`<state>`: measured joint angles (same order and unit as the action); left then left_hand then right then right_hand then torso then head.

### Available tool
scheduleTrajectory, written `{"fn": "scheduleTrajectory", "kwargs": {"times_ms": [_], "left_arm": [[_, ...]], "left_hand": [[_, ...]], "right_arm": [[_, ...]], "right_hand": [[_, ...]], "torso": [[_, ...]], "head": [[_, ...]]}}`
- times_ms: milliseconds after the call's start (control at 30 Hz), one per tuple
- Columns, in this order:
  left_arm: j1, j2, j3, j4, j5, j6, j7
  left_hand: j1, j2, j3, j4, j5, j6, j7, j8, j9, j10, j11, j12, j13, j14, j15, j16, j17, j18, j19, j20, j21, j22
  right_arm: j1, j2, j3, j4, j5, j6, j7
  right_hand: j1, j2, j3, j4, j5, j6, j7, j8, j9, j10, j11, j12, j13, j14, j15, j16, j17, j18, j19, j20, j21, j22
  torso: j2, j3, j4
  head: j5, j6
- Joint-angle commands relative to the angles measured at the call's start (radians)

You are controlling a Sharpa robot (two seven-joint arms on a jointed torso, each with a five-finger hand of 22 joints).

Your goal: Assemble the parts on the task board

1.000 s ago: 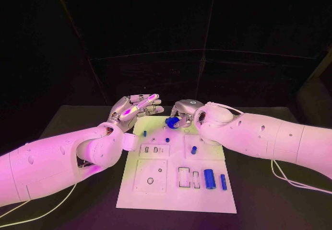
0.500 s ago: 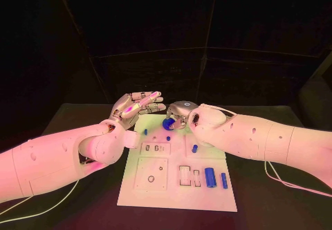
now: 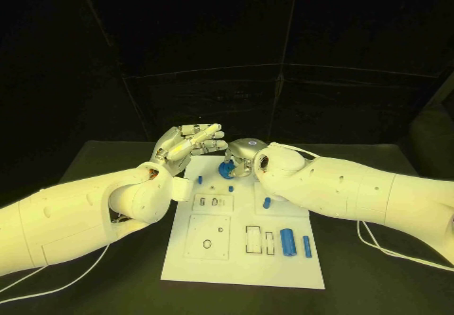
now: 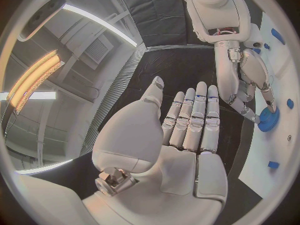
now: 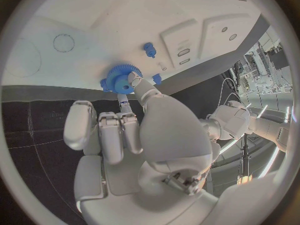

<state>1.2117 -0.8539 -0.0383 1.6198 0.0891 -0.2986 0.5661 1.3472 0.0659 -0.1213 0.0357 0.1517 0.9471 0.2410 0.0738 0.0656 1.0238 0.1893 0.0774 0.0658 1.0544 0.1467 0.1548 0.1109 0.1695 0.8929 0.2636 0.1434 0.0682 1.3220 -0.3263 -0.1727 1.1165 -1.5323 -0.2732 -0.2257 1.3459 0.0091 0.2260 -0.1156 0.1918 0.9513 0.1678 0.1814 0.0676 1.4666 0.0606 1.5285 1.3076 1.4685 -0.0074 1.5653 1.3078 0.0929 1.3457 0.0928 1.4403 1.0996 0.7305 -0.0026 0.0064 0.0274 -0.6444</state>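
Observation:
The white task board (image 3: pixel 237 259) lies in the middle of the table. My right hand (image 3: pixel 246 156) hovers over its far end and pinches a blue gear (image 3: pixel 227 170) in its fingertips. The right wrist view shows the gear (image 5: pixel 119 78) low over the board's (image 5: pixel 94 25) far edge; whether it touches is unclear. My left hand (image 3: pixel 186 147) is raised beside the far left corner, fingers straight and apart, holding nothing. From the left wrist, the left hand (image 4: pixel 187 130) faces the right hand (image 4: pixel 247 80) and the gear (image 4: pixel 270 120).
Small blue pegs (image 3: pixel 199 178) (image 3: pixel 230 189) (image 3: pixel 267 203) stand on the board's far half. A thick blue cylinder (image 3: pixel 287 242) and a slim one (image 3: pixel 306 246) lie at its near right, next to rectangular slots (image 3: pixel 252 240). White cables trail off both arms.
The right hand has carried the gear slightly left and lower toward the board. The left hand stays raised, its fingers as straight as before.

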Motion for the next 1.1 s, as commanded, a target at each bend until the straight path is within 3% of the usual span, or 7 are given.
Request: {"fn": "scheduleTrajectory", "kwargs": {"times_ms": [33, 200, 400, 700, 767, 967, 1100], "left_arm": [[0.002, 0.002, 0.001, 0.001, -0.001, 0.009, 0.005], [0.002, 0.002, 0.001, 0.001, -0.001, 0.009, 0.005], [0.003, 0.002, 0.001, 0.001, -0.001, 0.009, 0.005], [0.004, 0.001, 0.001, 0.001, -0.001, 0.008, 0.004], [0.004, 0.001, 0.001, 0.001, -0.001, 0.008, 0.003], [0.004, 0.001, 0.001, 0.001, -0.001, 0.006, 0.002], [0.004, 0.000, 0.001, 0.001, -0.001, 0.005, 0.001]], "left_hand": [[0.001, 0.006, 0.001, -0.005, -0.002, 0.001, 0.005, -0.001, -0.001, 0.000, 0.001, -0.003, -0.001, 0.007, 0.001, -0.007, 0.002, 0.014, 0.008, -0.002, -0.006, -0.001], [0.001, 0.006, 0.001, -0.005, -0.002, 0.001, 0.005, -0.001, -0.001, 0.000, 0.001, -0.003, -0.001, 0.007, 0.001, -0.007, 0.002, 0.014, 0.008, -0.002, -0.006, -0.001], [0.001, 0.006, 0.001, -0.005, -0.002, 0.001, 0.005, -0.001, -0.001, 0.000, 0.001, -0.003, -0.001, 0.007, 0.001, -0.007, 0.002, 0.014, 0.008, -0.002, -0.006, -0.001], [0.001, 0.006, 0.001, -0.005, -0.002, 0.001, 0.005, -0.001, -0.001, 0.000, 0.001, -0.003, -0.001, 0.007, 0.001, -0.007, 0.002, 0.014, 0.008, -0.002, -0.006, -0.001], [0.001, 0.007, 0.001, -0.006, -0.002, 0.001, 0.005, -0.001, -0.001, 0.000, 0.002, -0.003, -0.001, 0.007, 0.001, -0.007, 0.002, 0.014, 0.008, -0.002, -0.006, -0.001], [0.000, 0.007, 0.000, -0.006, -0.003, 0.001, 0.005, -0.002, -0.001, 0.000, 0.002, -0.004, -0.001, 0.007, 0.001, -0.008, 0.002, 0.014, 0.009, -0.002, -0.007, -0.001], [0.000, 0.007, 0.000, -0.006, -0.003, 0.001, 0.005, -0.002, -0.001, 0.000, 0.002, -0.004, -0.001, 0.007, 0.001, -0.008, 0.002, 0.014, 0.009, -0.002, -0.007, -0.001]], "right_arm": [[-0.003, 0.004, -0.002, -0.005, -0.007, 0.008, 0.002], [-0.004, 0.012, -0.002, -0.015, -0.007, 0.023, 0.001], [-0.005, 0.019, -0.002, -0.027, -0.002, 0.051, -0.004], [-0.005, 0.020, -0.002, -0.034, 0.005, 0.063, -0.008], [-0.005, 0.020, -0.002, -0.034, 0.014, 0.068, -0.008], [-0.005, 0.016, -0.002, -0.035, 0.043, 0.082, -0.012], [-0.005, 0.013, -0.002, -0.037, 0.051, 0.080, -0.018]], "right_hand": [[-0.012, 0.000, 0.009, -0.001, 0.000, 0.041, -0.021, -0.012, 0.001, 0.062, 0.000, -0.005, 0.195, 0.099, -0.004, 0.001, 0.249, -0.011, 0.006, 0.003, 0.005, 0.002], [-0.027, -0.010, 0.017, -0.003, -0.010, 0.018, -0.012, -0.035, -0.003, 0.055, 0.008, -0.013, 0.184, 0.098, 0.002, 0.000, 0.245, -0.012, 0.006, 0.008, 0.005, 0.004], [-0.067, -0.026, 0.004, 0.016, -0.121, -0.033, 0.005, -0.079, -0.003, 0.041, 0.024, -0.029, 0.163, 0.097, 0.017, -0.001, 0.241, -0.012, 0.006, 0.022, 0.006, 0.007], [-0.083, -0.029, -0.015, 0.035, -0.133, -0.067, 0.013, -0.107, -0.002, 0.030, 0.032, -0.041, 0.148, 0.096, 0.024, -0.003, 0.236, -0.011, 0.004, 0.030, 0.005, 0.006], [-0.103, -0.027, -0.027, 0.056, -0.132, -0.070, 0.014, -0.111, -0.001, 0.030, 0.034, -0.041, 0.148, 0.096, 0.026, -0.003, 0.235, -0.011, 0.004, 0.032, 0.005, 0.005], [-0.227, -0.006, -0.095, 0.190, -0.088, -0.074, 0.016, -0.115, 0.002, 0.028, 0.036, -0.044, 0.145, 0.095, 0.029, -0.004, 0.232, -0.011, 0.004, 0.035, 0.006, 0.008], [-0.224, -0.006, -0.110, 0.204, -0.064, -0.079, 0.017, -0.117, 0.001, 0.027, 0.037, -0.044, 0.145, 0.095, 0.029, -0.004, 0.230, -0.011, 0.004, 0.036, 0.007, 0.009]], "torso": [[0.000, -0.0003, -0.0005], [0.000, -0.0003, -0.0001], [0.000, 0.0000, 0.0003], [0.000, 0.0005, -0.0014], [0.000, 0.0004, -0.0001], [-0.001, 0.0006, -0.0008], [-0.001, 0.0005, -0.0009]], "head": [[-0.001, -0.001], [0.000, -0.002], [0.001, -0.003], [0.002, -0.003], [0.001, -0.005], [0.002, -0.005], [0.001, -0.004]]}}
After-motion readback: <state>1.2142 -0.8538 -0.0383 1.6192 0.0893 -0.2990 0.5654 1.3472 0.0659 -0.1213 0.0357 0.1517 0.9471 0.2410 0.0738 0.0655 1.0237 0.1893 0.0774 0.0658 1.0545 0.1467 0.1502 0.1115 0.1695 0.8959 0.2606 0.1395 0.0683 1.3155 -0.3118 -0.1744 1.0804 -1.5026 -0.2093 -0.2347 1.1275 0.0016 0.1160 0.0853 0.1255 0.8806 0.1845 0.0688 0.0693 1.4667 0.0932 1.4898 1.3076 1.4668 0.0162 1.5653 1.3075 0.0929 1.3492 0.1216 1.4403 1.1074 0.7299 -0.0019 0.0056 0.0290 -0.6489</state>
